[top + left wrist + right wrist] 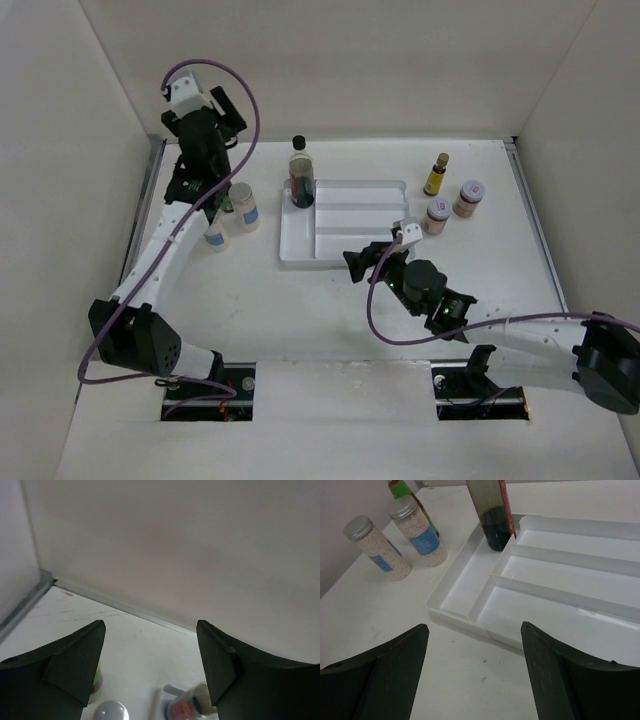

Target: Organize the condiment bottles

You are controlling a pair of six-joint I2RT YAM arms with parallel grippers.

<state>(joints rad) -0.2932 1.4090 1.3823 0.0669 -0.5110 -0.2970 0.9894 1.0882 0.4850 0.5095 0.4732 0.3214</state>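
Note:
A tall dark-liquid bottle (pixel 301 172) with a black cap stands in the back-left corner of the white divided tray (pixel 345 240); it also shows in the right wrist view (pixel 492 515). Two white-granule spice jars (pixel 243 207) (pixel 215 236) stand left of the tray, with a red-green bottle (pixel 228 197) behind them, partly hidden by my left arm. A tiny yellow bottle (pixel 437 174) and two pale-lidded jars (pixel 469 198) (pixel 437 215) stand right of the tray. My left gripper (pixel 230 112) (pixel 150 645) is open and empty, raised near the back wall. My right gripper (pixel 360 262) (pixel 475 650) is open and empty at the tray's front edge.
White walls close in the back and both sides of the table. A metal strip (pixel 125 609) runs along the foot of the back wall. In the left wrist view a grey jar lid (pixel 111 711) and a blurred red-labelled bottle (pixel 192 705) show at the bottom.

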